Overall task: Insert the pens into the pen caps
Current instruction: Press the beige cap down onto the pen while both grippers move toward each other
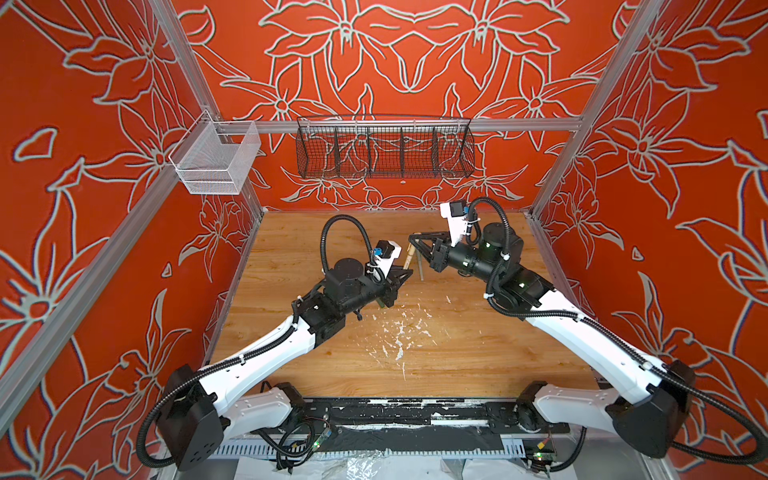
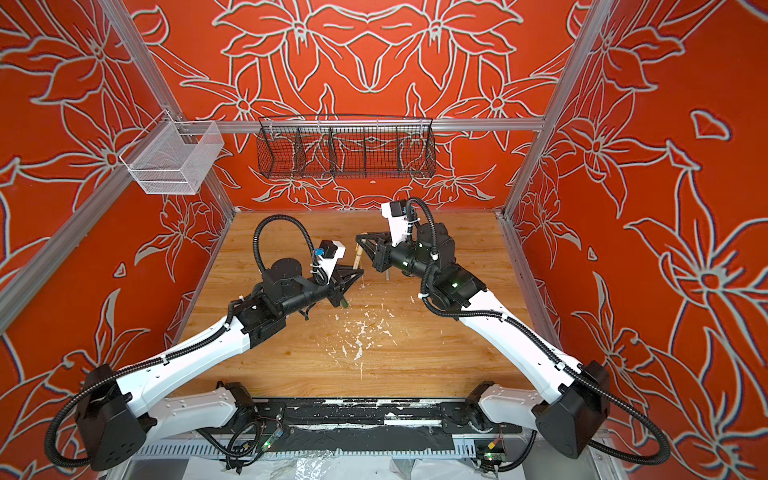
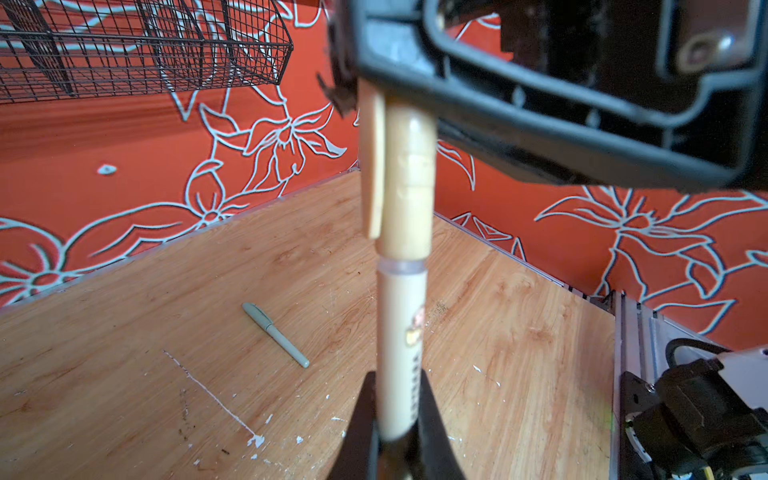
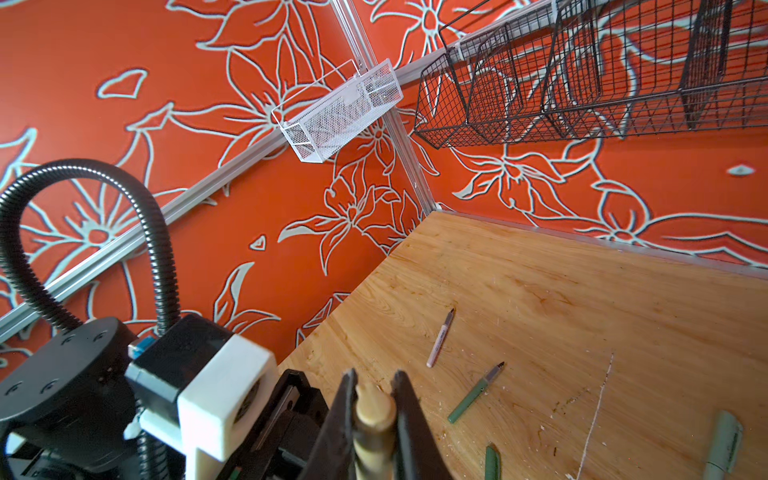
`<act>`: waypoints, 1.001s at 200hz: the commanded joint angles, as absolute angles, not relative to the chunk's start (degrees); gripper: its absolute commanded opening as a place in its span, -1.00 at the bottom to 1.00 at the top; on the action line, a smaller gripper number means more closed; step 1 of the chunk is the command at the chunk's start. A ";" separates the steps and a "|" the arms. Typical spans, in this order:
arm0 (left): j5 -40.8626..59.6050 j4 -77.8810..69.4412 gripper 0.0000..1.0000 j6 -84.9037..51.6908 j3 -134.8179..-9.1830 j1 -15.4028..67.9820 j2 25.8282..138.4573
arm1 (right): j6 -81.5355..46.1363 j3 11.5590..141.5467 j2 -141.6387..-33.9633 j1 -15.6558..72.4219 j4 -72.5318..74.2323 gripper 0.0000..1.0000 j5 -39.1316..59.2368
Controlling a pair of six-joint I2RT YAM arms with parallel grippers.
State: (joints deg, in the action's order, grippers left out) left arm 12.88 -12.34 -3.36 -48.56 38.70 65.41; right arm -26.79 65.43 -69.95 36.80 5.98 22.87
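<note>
Left wrist view, left claw point(image 3: 397, 419): clamped narrow on the tan pen point(image 3: 401, 332), low on its barrel, likely to leave the tip end clear for the cap.
Tan pen: held up off the surface point(image 3: 124, 374), spanning the gap between the two claws.
Tan cap point(image 3: 409, 178): on the tan pen's far end, in line with it. A clear ring shows at the joint, so it seems not quite pushed home.
Right claw point(image 4: 376, 388): closed narrow on the tan cap, facing the left claw, so the two can press along one axis.
Pale green pen point(image 3: 276, 334): capped, lying on the surface beyond the tan pen and well apart from it. It looks finished.
Pink pen point(image 4: 440, 338), green pen point(image 4: 476, 392): uncapped, dark tips bare, lying on the surface well apart from the tan pen.
Black wire basket point(image 3: 145, 45): on the wall far behind the tan pen, with no part in this step.
</note>
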 commanded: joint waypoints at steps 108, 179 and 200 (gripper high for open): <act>18.02 -22.09 -1.00 -10.08 -48.86 31.82 62.04 | -29.26 55.36 -73.69 41.28 7.75 -1.00 26.23; 18.17 -23.27 -1.00 -11.20 -48.51 30.00 61.19 | -30.92 49.05 -74.16 43.85 12.10 -1.00 24.77; 18.28 -23.73 -1.00 -11.79 -48.37 29.15 60.87 | -30.93 46.68 -74.21 44.84 13.80 -1.00 24.31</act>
State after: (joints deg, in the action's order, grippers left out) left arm 22.48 -7.35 -7.73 -44.91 32.14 64.27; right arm -30.76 52.60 -72.73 40.88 24.14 17.82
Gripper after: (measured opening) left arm 0.093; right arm 0.153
